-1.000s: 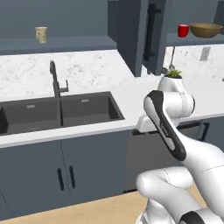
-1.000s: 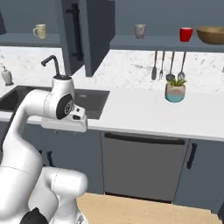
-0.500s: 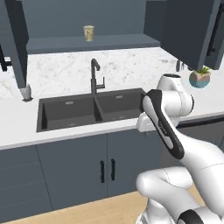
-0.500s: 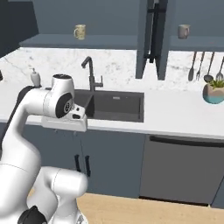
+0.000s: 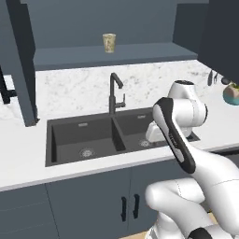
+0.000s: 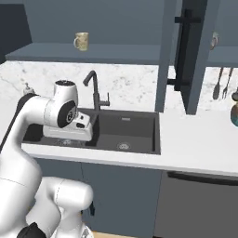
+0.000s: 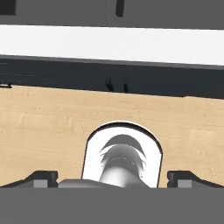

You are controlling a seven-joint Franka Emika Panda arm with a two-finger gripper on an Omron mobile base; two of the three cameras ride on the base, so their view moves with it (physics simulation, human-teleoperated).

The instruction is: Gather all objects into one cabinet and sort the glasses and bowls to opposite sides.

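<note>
On the open shelf above the sink, a cream patterned mug point(image 5: 109, 42) stands alone and upright, well apart from the arm; the right base view shows its handle turned to one side point(image 6: 82, 41). Below it a black double sink point(image 5: 116, 133) is set into the white desk point(image 5: 18, 161), with a dark gooseneck faucet point(image 5: 114, 92) behind the basins. The arm is folded in close above the floor in front of the sink, and its gripper point(image 7: 112, 178) points downward, so the hand view looks at wooden floor point(image 7: 48, 122) and the dark base cabinets point(image 7: 131, 81) under the desk. The jaws stand spread wide with nothing between them. A slate cabinet door point(image 6: 188, 51) with a long black bar handle hangs open to the right, and a teal-and-peach vessel point(image 5: 231, 94) sits at the far right of the desk. This looks like a travelling or approach step, with no object yet in hand. The next move likely calls for raising and unfolding the arm toward the shelf, turning the hand level with the mug, and bringing the spread jaws around its body without knocking it over.
</note>
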